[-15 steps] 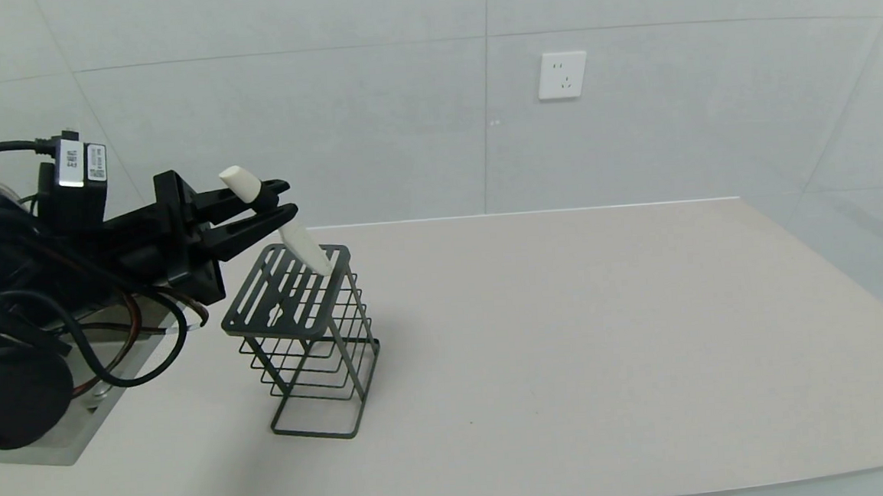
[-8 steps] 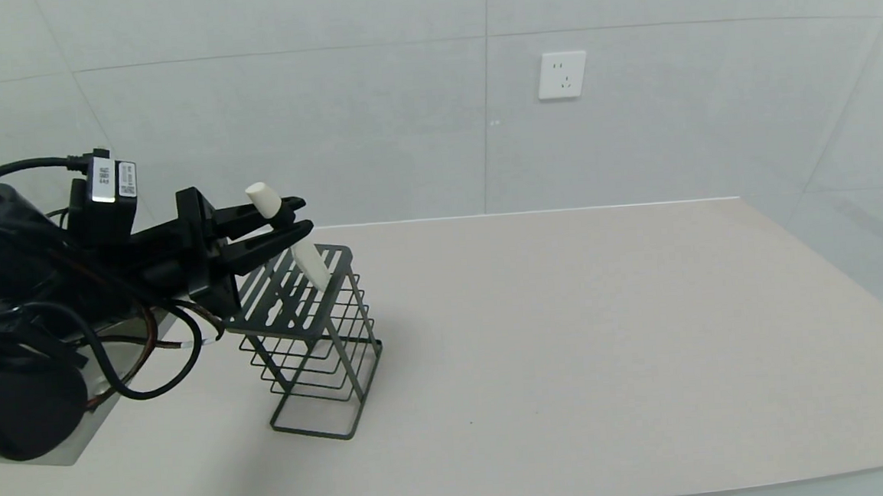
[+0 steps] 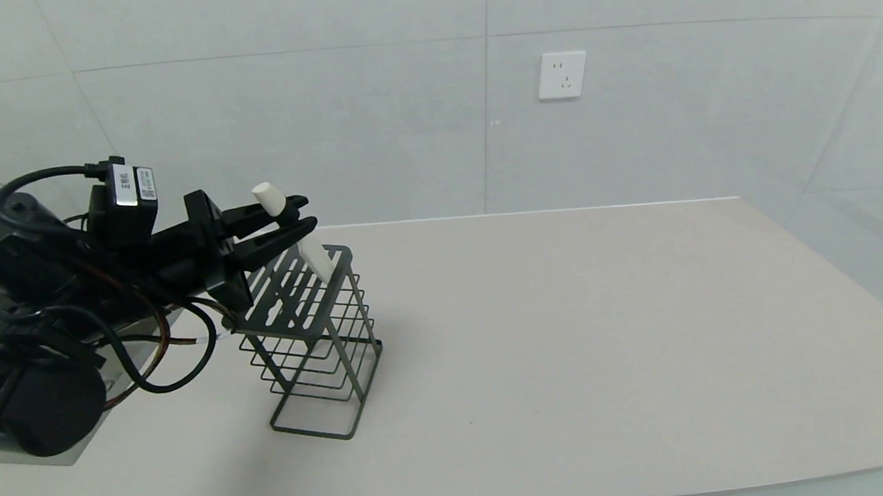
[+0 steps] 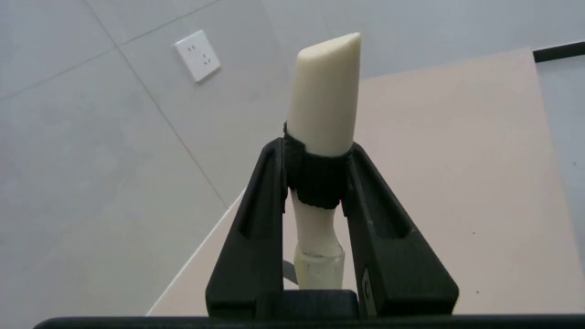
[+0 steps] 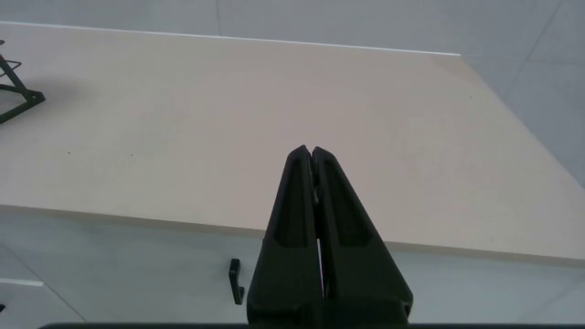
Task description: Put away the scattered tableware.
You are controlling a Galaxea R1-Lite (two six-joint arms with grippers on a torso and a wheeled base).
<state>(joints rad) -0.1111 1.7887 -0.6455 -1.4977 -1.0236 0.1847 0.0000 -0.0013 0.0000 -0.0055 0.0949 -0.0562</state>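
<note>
White-handled utensil (image 3: 316, 260): was clamped, tilted, in the left pincer (image 3: 306, 212), lower end at the slotted top of the wire rack (image 3: 318, 363), far left on the surface (image 3: 569, 332); it probably needed righting over one slot before release.

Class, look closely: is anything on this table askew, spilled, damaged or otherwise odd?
Only one thing: the white utensil, clamped in the left gripper, leans at a slant over the slotted top of the wire rack rather than upright. Whether its lower end sits in a slot is unclear. Nothing looks spilled or damaged.
</note>
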